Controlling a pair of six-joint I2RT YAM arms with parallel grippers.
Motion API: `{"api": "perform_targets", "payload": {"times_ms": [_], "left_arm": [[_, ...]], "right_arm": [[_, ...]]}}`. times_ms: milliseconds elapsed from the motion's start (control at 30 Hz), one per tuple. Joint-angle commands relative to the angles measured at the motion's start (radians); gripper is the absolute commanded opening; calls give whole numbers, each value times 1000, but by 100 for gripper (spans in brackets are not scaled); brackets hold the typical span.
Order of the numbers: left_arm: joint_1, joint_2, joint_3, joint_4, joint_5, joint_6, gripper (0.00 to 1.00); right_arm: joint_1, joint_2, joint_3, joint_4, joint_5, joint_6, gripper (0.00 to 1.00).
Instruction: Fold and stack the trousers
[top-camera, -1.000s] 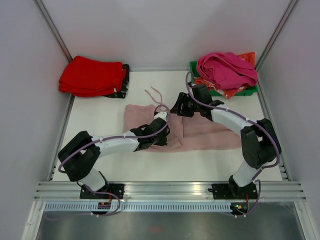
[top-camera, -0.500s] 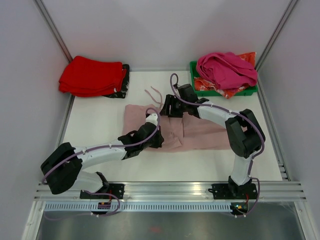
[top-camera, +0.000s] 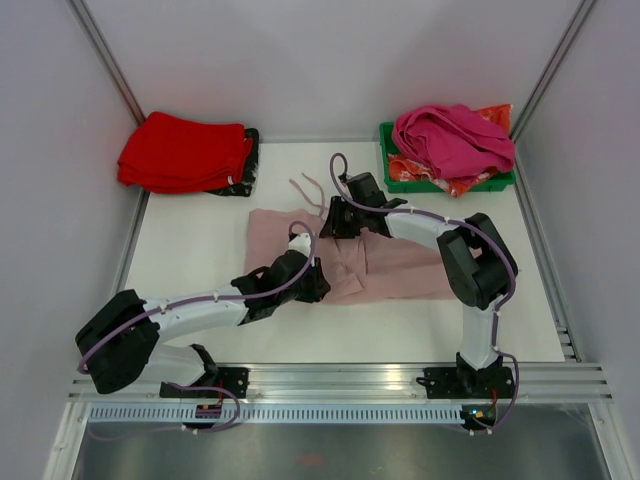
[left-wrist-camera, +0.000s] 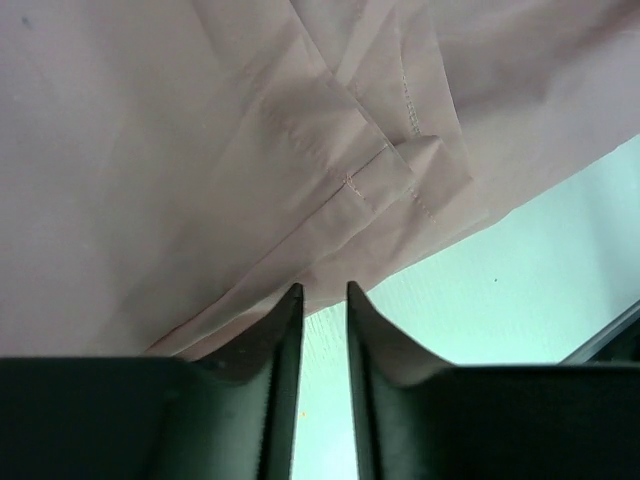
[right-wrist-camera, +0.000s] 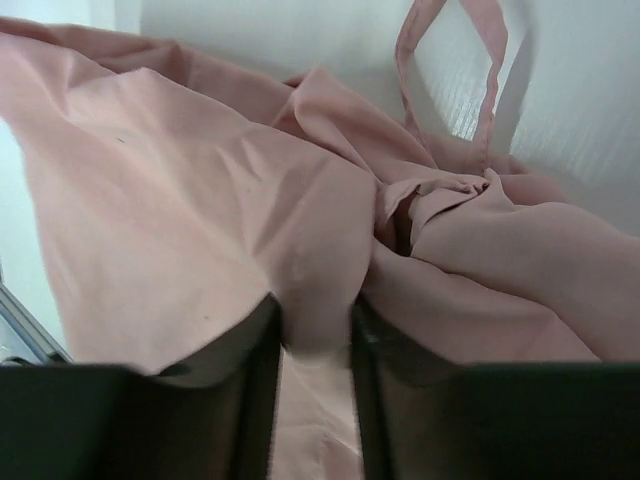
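"Look, the 2 arms just moved! The left claw (left-wrist-camera: 320, 292) slid back. Now it sits down and right of the red pile (top-camera: 185, 152), at the near hem of the trousers (top-camera: 400, 265)."

"Holding it?"

"No. The gap is narrow, with only table (top-camera: 200, 250) showing through."

"Where are the trousers?"

"Flat on the table, right of the red pile, closer to the arms."

"And the right claw (right-wrist-camera: 315, 305)?"

"It swung toward the red pile and pinches cloth by the cords (top-camera: 305, 187). I think 1 fold comes next."

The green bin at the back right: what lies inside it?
A bright pink garment fills the green bin, over orange patterned cloth. The bin's floor is covered, so unseen.
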Motion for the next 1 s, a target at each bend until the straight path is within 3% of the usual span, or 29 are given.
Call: {"api": "perform_targets", "payload": {"times_ms": [0,33,167,200,367,633,833,967], "left_arm": [[-12,-16,24,45,28,23,33],[-18,-13,29,44,26,34,41],[-36,27,75,-14,-13,94,47],[-40,42,95,-27,-42,117,47],[-46,47,124,-27,-102,166,57],[-55,79,153,15,-138,235,61],[-118,146,164,130,-115,367,66],[-125,237,181,176,-145,370,67]], "right_arm": [[2,-23,39,64,7,28,33],[2,-31,30,71,10,33,28],[2,-60,25,78,23,45,1],[2,-66,24,78,26,48,0],[4,-134,-4,56,84,31,0],[1,-283,-115,12,181,33,0],[1,-255,-148,-16,178,54,0],[1,-240,-149,-19,173,48,0]]}}
